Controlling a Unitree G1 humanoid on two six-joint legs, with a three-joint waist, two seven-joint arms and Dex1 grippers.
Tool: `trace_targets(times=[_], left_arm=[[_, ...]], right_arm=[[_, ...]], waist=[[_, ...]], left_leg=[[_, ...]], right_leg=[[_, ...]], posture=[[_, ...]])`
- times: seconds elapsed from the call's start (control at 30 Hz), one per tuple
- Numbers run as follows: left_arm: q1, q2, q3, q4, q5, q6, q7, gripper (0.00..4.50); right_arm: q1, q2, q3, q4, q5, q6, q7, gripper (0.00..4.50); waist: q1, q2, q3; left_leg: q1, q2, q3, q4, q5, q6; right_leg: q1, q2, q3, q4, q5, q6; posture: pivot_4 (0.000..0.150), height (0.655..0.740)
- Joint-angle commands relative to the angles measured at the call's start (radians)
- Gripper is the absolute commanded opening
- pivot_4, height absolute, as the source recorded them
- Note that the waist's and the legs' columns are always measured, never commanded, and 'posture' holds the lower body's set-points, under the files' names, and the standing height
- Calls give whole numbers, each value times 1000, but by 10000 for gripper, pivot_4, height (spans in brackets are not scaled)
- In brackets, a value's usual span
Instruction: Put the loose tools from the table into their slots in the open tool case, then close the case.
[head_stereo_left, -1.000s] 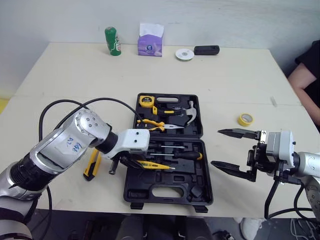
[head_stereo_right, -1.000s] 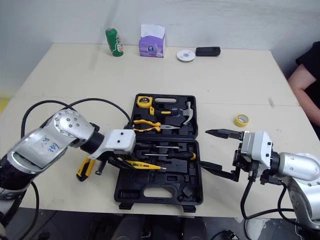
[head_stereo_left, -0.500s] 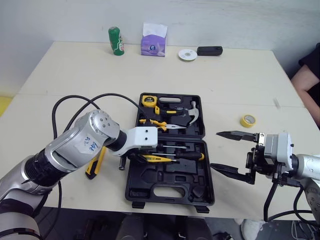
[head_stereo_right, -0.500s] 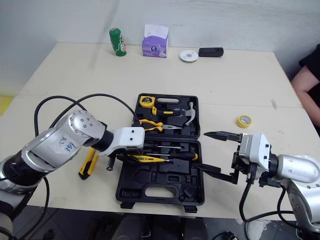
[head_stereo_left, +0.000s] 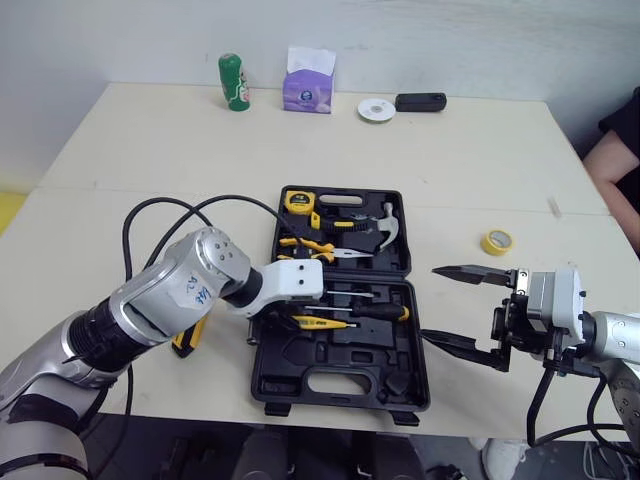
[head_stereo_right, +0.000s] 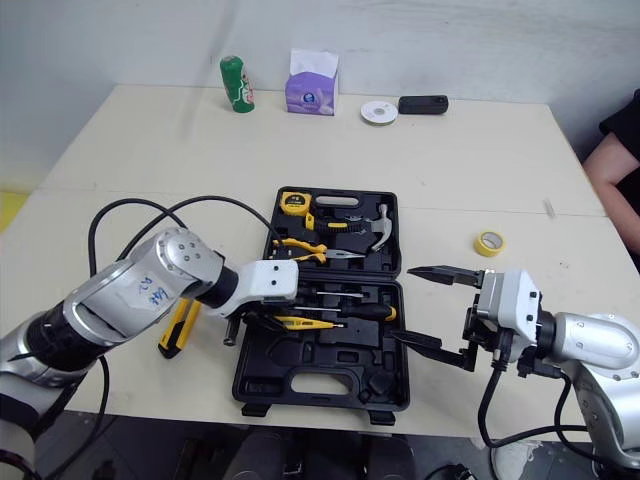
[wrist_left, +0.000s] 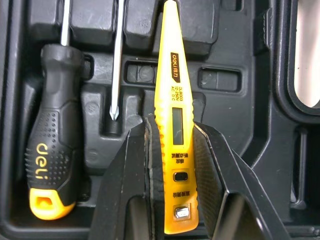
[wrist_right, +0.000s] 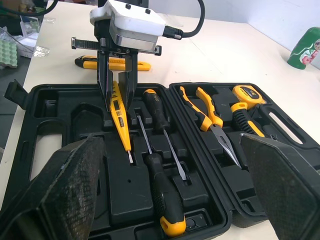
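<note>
The black tool case (head_stereo_left: 340, 375) lies open mid-table. Its far half holds a tape measure (head_stereo_left: 294, 201), pliers (head_stereo_left: 310, 247) and a hammer (head_stereo_left: 382, 228). My left gripper (head_stereo_left: 285, 318) is shut on a yellow tester pen (wrist_left: 174, 115), low over the near half. The pen lies beside two seated screwdrivers (wrist_left: 50, 150), its tip toward the case's right side. A yellow utility knife (head_stereo_right: 175, 328) lies on the table left of the case, partly behind my left arm. A short dark metal piece (head_stereo_right: 230, 335) of my left gripper shows by the case's left edge. My right gripper (head_stereo_left: 432, 303) hangs open and holds nothing, just right of the case.
A yellow tape roll (head_stereo_left: 493, 241) sits on the table beyond my right gripper. Along the far edge stand a green can (head_stereo_left: 231, 82), a purple tissue box (head_stereo_left: 309, 85), a white disc (head_stereo_left: 372, 109) and a black device (head_stereo_left: 420, 101). A person's arm (head_stereo_left: 615, 160) shows at the right edge.
My left gripper has carried the tester pen a little to the right, further over the case's near half. The right gripper has held still. The camera has shifted slightly.
</note>
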Motion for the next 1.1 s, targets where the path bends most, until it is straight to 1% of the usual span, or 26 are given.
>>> trace_targets(times=[0.03,0.5,0.57,0.63,0.67,0.7,0.93,1.1], left_arm=[[-25,-8,-11,11,18,-15,3,5193],[-84,-17,-41,52,42,-36,-6,5193],[-80,-19,-35,45,37,-63,-13,15328],[-75,-25,-23,36,30,-67,-11,22410],[-74,-28,-19,31,29,-70,-10,25206],[-72,-31,-9,24,21,-64,-9,30553],[-60,-35,71,-7,-33,-80,-38,30553],[-14,-53,164,-4,-112,-138,-66,30553]], right_arm=[[2,7,-7,-33,8,-12,-6,45000],[4,18,-4,-33,3,-18,-9,45000],[5,19,-5,-33,2,-18,-8,45000],[6,19,-4,-33,3,-17,-8,45000],[7,19,-4,-32,2,-17,-7,45000],[8,19,-4,-32,3,-16,-6,45000],[-5,15,4,-23,4,-13,1,45000],[-6,14,3,-17,1,-16,5,45000]], waist=[[0,0,0],[0,0,0],[0,0,0],[0,0,0],[0,0,0],[0,0,0],[-1,0,0],[-1,0,0]], left_leg=[[0,0,0,0,0,0],[0,0,0,1,0,0],[0,0,0,2,0,1],[0,0,0,2,0,1],[0,0,0,2,0,1],[0,0,0,2,0,1],[0,0,0,2,0,1],[0,0,0,2,0,1]], right_leg=[[0,0,0,0,0,0],[0,0,0,1,0,0],[0,0,0,1,0,0],[0,0,0,1,0,0],[0,0,0,1,0,0],[0,0,0,1,0,0],[1,0,0,1,0,0],[0,0,0,1,0,0]], posture=[[1500,7400],[1500,7400],[1500,7400],[1500,7400],[1500,7400],[1500,7400],[1500,7400],[1500,7400]])
